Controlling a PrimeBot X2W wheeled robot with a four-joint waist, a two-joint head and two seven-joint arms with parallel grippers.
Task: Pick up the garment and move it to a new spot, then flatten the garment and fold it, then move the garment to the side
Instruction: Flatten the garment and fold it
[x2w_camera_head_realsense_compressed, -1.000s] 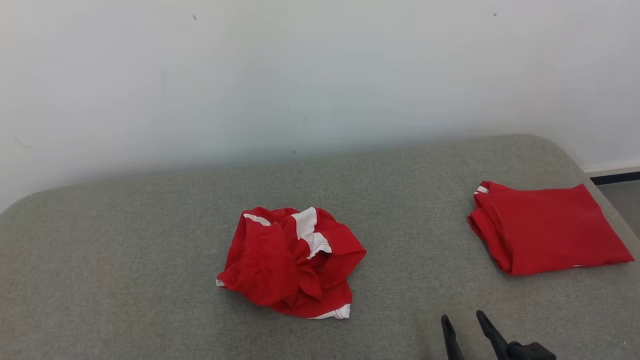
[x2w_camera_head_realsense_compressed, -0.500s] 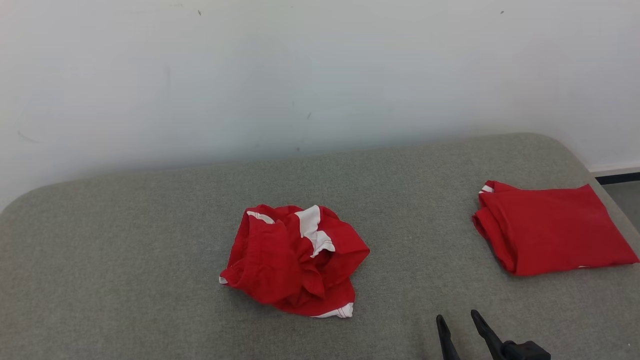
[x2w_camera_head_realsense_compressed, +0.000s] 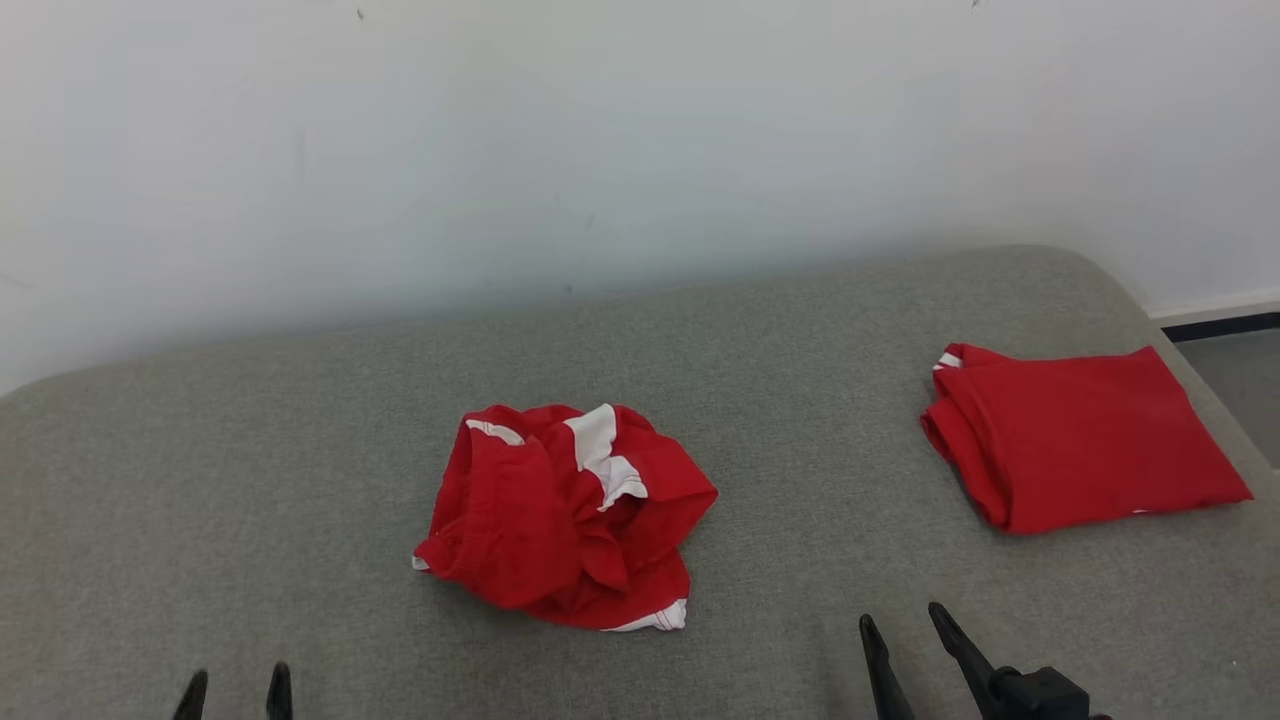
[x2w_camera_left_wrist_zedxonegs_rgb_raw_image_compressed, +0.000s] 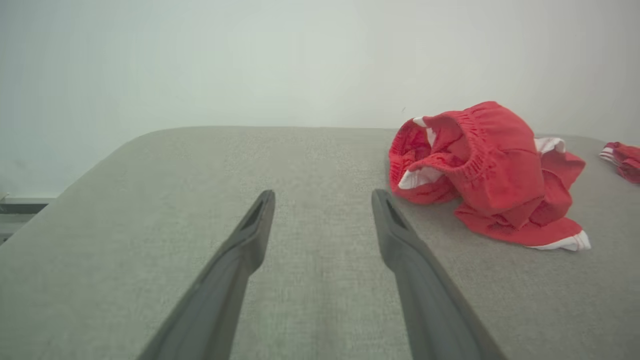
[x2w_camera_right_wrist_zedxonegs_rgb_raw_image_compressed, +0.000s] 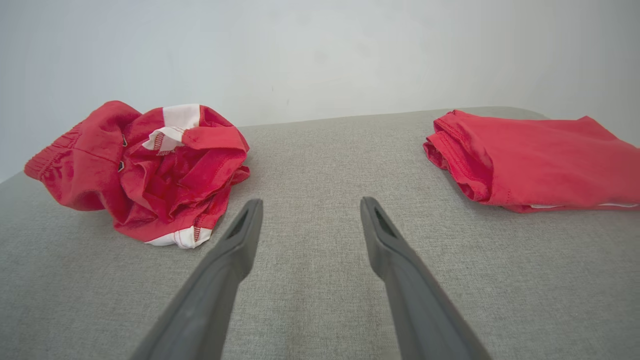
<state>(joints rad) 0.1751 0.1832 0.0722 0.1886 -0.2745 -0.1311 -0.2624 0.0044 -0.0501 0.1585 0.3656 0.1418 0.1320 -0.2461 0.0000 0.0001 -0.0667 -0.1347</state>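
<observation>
Two red garments lie on the padded grey bench (x2w_camera_head_realsense_compressed: 800, 340), which stands against a plain white wall (x2w_camera_head_realsense_compressed: 600, 150). Near the middle sits the crumpled garment (x2w_camera_head_realsense_compressed: 565, 515), a loose heap of red cloth with white bands and an elastic waistband showing, and nothing touches it. Well off to the robot's right, close to the bench's right edge, lies the folded garment (x2w_camera_head_realsense_compressed: 1080, 435), a tidy flat packet with a sliver of white trim at one corner. The left jaws hover low over bare bench on the near side, to the left of the heap, spread wide with nothing between their dark fingers (x2w_camera_left_wrist_zedxonegs_rgb_raw_image_compressed: 240, 260). The right jaws hang over the near side between the two garments, likewise spread and empty, their fingers (x2w_camera_right_wrist_zedxonegs_rgb_raw_image_compressed: 385, 250) pointing toward the wall.
</observation>
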